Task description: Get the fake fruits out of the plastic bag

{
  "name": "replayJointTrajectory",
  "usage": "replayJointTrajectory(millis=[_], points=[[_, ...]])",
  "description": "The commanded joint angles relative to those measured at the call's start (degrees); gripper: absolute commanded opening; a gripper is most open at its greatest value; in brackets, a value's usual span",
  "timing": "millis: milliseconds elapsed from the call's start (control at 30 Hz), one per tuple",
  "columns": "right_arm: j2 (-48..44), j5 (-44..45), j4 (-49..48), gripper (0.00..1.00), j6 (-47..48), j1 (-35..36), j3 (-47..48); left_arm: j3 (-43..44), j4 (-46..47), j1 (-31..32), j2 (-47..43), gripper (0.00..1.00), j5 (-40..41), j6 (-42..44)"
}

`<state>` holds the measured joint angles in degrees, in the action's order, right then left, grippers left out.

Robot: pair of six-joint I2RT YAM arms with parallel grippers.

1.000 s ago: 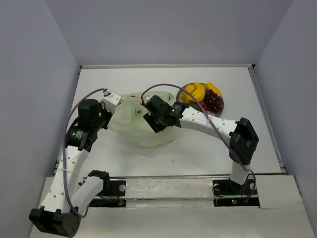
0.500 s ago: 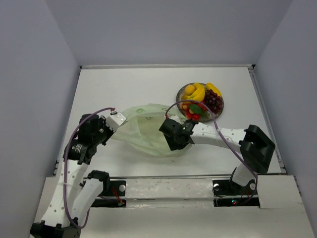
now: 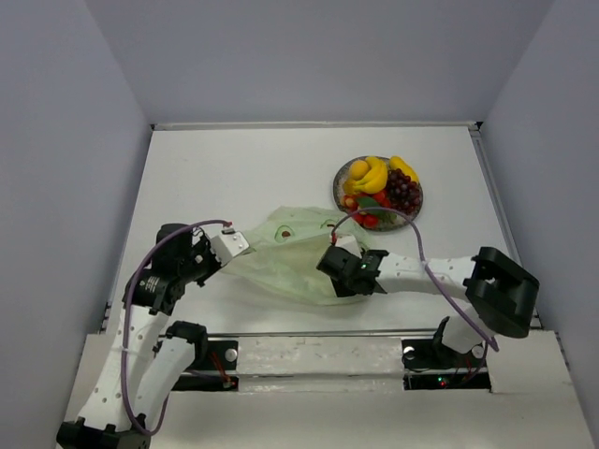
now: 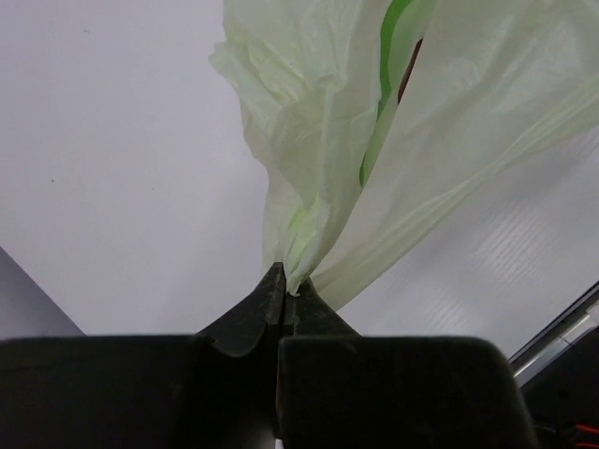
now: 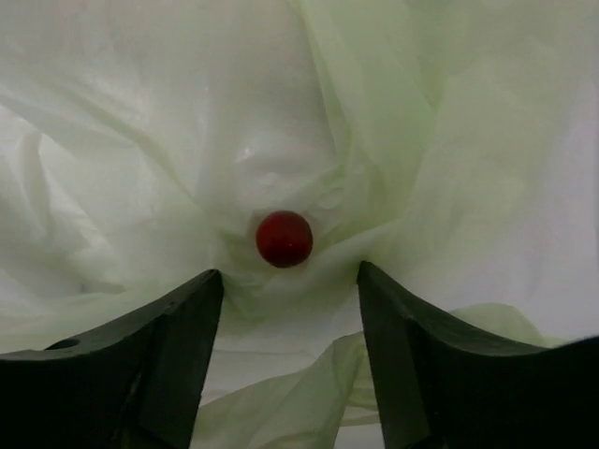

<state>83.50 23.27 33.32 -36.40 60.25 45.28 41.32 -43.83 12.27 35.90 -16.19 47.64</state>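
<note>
Plastic bag (image 3: pixel 290 262) lay flattened near the near edge of the bench, long axis parallel to that edge.

Left gripper (image 4: pixel 284 281) was closed tight on a gathered fold at the bag's left end. The film fanned out from the pinch.

Right gripper (image 5: pixel 288 281) was open wide and held nothing, poised over the bag's right half.

1 small red fruit (image 5: pixel 284 238) sat in a dimple of the film. It lay straight ahead of the right gripper, centred on the gap and just beyond the tips. It was round, so no axis to align. The right arm was plainly the nearer.

Other fruits were already on the plate (image 3: pixel 421 192), toward the far right corner.

Judgement: the next move is a short advance, then a close.

Unclear:
- whether a film layer covered the red fruit
- whether anything else remained in the folds
- the fruit itself, not visible in the top view
</note>
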Motion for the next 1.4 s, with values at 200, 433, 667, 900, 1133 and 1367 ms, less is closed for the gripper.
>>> replayJointTrajectory(millis=[200, 433, 667, 900, 1133, 1367], points=[[21.60, 3.37, 1.75, 0.01, 6.95, -0.66, 25.26, 1.65, 14.20, -2.51, 10.14, 0.00, 22.23, -12.20], [25.73, -0.85, -2.12, 0.01, 15.65, -7.24, 43.03, 9.12, 20.80, -8.22, 18.92, 0.00, 23.92, -18.35], [33.30, -2.78, -5.81, 0.01, 23.92, -10.85, 53.78, 12.82, 24.94, -9.81, 22.37, 0.00, 22.52, -20.57], [34.09, -8.75, -11.34, 0.09, 22.96, -10.85, 43.68, 8.27, 22.49, -9.81, 20.71, 0.00, 20.06, -17.15], [31.82, -8.41, -13.28, 0.57, 19.44, -10.85, 34.36, 2.63, 17.65, -9.72, 17.89, 0.00, 16.45, -10.56], [28.56, -9.03, -13.11, 0.68, 22.60, -10.85, 39.35, 1.39, 15.36, -9.72, 14.11, 0.01, 13.20, -4.93]])
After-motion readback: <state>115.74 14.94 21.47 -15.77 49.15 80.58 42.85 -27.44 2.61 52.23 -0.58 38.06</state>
